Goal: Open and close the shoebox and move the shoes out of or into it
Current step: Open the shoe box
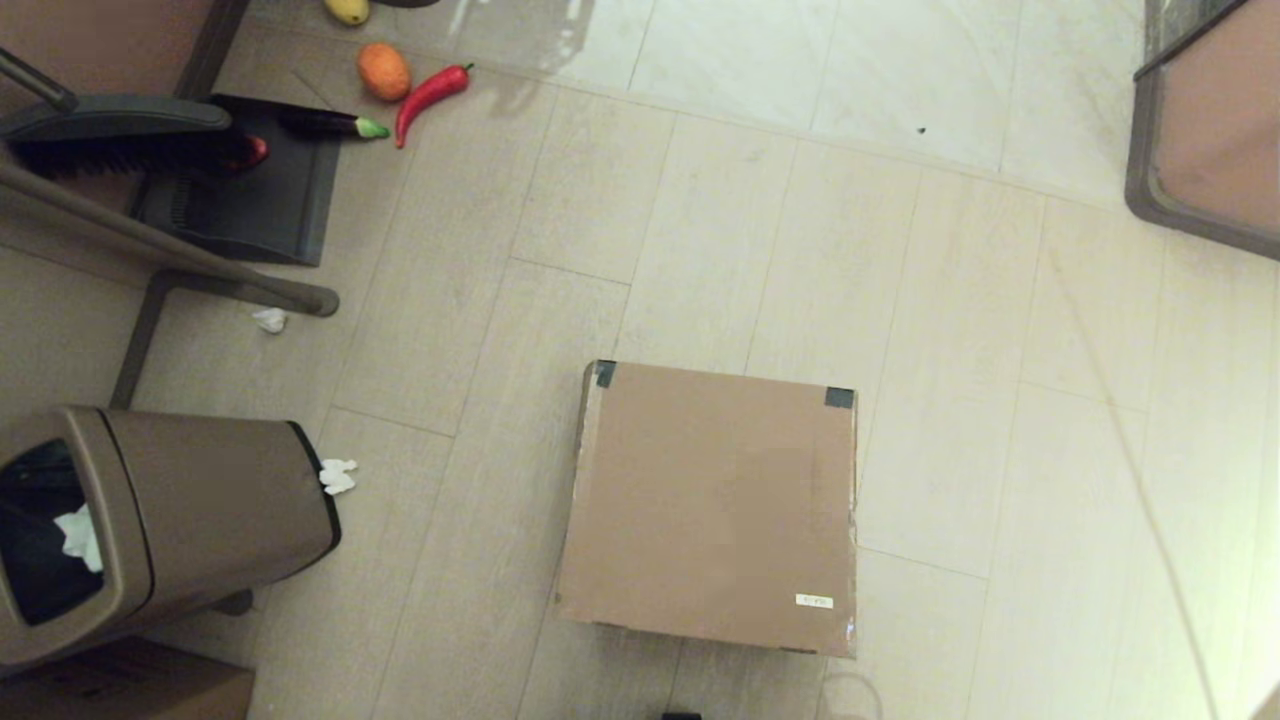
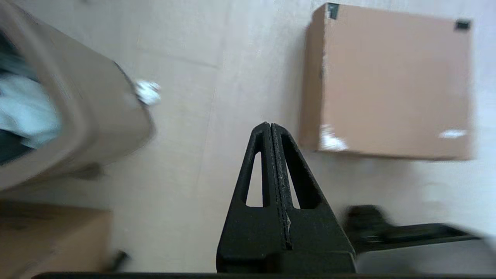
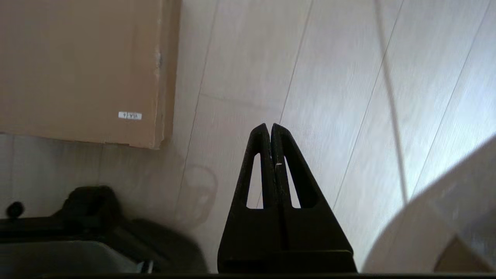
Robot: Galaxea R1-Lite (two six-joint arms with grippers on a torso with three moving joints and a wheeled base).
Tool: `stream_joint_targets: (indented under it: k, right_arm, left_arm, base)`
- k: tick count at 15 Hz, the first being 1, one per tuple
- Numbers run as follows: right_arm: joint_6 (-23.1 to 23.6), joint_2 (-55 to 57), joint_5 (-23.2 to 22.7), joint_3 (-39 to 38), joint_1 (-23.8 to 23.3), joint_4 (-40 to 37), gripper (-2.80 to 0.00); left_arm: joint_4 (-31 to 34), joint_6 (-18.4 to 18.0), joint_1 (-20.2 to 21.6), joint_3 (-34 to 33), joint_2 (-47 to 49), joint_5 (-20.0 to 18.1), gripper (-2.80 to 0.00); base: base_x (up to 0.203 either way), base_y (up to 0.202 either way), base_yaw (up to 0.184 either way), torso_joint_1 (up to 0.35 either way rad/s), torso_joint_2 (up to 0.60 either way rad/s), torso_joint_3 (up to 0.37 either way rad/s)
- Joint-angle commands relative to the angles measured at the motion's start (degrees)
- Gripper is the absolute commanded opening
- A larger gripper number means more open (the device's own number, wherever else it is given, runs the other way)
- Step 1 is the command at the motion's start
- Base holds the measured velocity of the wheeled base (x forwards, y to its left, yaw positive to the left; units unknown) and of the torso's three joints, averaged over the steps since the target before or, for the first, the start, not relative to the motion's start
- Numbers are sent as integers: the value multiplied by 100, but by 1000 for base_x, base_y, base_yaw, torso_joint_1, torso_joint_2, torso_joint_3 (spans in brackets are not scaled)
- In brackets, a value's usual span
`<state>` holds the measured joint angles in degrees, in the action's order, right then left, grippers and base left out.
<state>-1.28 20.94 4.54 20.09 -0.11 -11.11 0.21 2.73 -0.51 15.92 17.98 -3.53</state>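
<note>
The shoebox (image 1: 712, 505) sits on the floor in front of me with its plain brown lid down flat, dark tape at the two far lid corners and a small white sticker (image 1: 814, 601) near the front right. It also shows in the left wrist view as the shoebox (image 2: 391, 85) and in the right wrist view as the shoebox (image 3: 77, 66). The shoes are out of view. My left gripper (image 2: 270, 124) hangs shut above bare floor, to the left of the box. My right gripper (image 3: 270, 126) hangs shut above bare floor, to the right of the box. Neither holds anything.
A brown waste bin (image 1: 150, 530) with white paper in it stands upright at the left, paper scraps (image 1: 337, 476) beside it. A dustpan and brush (image 1: 200, 160), a red chilli (image 1: 432, 92), an orange (image 1: 384, 71) and an aubergine (image 1: 330, 124) lie far left. A darker cardboard box (image 1: 130, 690) stands at the bottom left.
</note>
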Motion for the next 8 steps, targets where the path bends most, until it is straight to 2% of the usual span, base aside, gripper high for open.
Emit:
stream_joint_targets:
  k: [1, 3, 5, 6, 8]
  right_arm:
    - [-164, 2019, 42, 392, -11, 61, -280]
    - [-364, 3725, 76, 546, -16, 583, -280]
    - [-502, 5328, 61, 591, -20, 1542, -280]
    - [-560, 6005, -27, 598, -23, 2132, -280]
    - [-667, 7266, -574, 629, -17, 3434, -280]
  left_arm:
    - [-146, 616, -42, 630, 2452, -143, -280]
    - [-694, 1069, -48, 894, 4137, -447, -280]
    - [-1684, 1353, -51, 1068, 5881, -786, -280]
    - [-2273, 1450, -59, 1136, 6689, -940, -280]
    - [-3571, 1612, -127, 1331, 8328, -1231, -280]
  base:
    - [0, 0, 0, 0, 0, 0]
    - [0, 0, 0, 0, 0, 0]
    - [0, 0, 0, 0, 0, 0]
    - [0, 0, 0, 0, 0, 0]
    - [0, 0, 0, 0, 0, 0]
